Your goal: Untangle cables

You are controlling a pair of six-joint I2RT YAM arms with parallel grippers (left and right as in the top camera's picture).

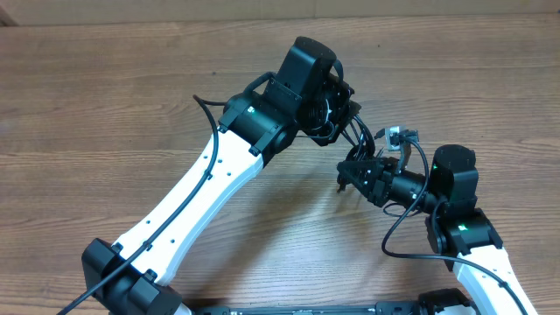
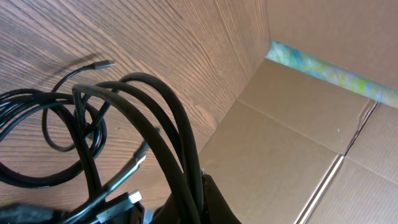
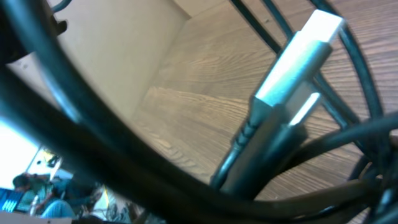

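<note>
The wood-grain worktop [image 1: 105, 105] fills your overhead view. A cardboard wall [image 2: 298, 155] stands along its far edge, with a strip of coloured tape [image 2: 323, 71] across it in the left wrist view.

Your left arm [image 1: 201, 192] reaches in from the lower left. Your right arm [image 1: 455, 201] comes up from the lower right, its own thick black wire [image 1: 407, 236] looping beside it. The two meet right of centre.

The left claw [image 1: 344, 105] sits above and just left of the right claw [image 1: 354, 175]. The cables [image 1: 360, 133] are strung between them, partly hidden under both black heads.

From the left wrist, the cables [image 2: 168, 118] are thin black cords. Several strands arch up above the worktop side by side and gather tightly at the dark finger [image 2: 208, 199] at the bottom edge, so the left claw looks closed on that bundle. More loops hang crossed over each other above the wood to the left.

You cannot tell how far the right claw is open. Its camera is crowded by blurred cords and shows no fingers.

One free cord ends in a small plug tip [image 2: 107, 64] hanging above the wood. A silver plug [image 3: 298, 62] on a black strain relief hangs right in front of the right wrist lens. Overhead, the right arm's silver wrist camera shows just above the right claw.
</note>
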